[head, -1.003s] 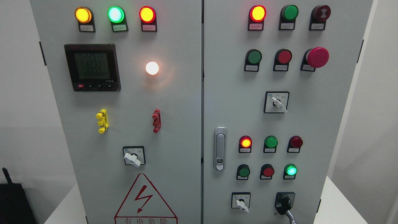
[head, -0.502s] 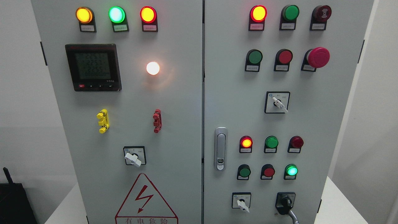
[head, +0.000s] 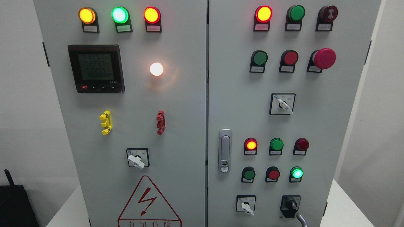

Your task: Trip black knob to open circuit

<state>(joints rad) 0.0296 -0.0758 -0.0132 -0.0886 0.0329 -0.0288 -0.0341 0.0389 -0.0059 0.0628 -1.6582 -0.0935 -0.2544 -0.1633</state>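
A grey two-door electrical cabinet (head: pixel 176 104) stands on a white bench (head: pixel 344 205), filling the view. Nearest, at the right door's bottom edge, sits the black knob (head: pixel 290 205), with a grey robot fingertip moving away beneath it. Left of it is a white selector switch (head: pixel 246 205). A red lightning warning triangle (head: pixel 148 201) marks the left door's base. Higher up are a silver door latch (head: pixel 225 150), a digital meter (head: pixel 96 68) and a red mushroom button (head: pixel 323 58). Only a fingertip of the robot hand is visible, so its state cannot be told.
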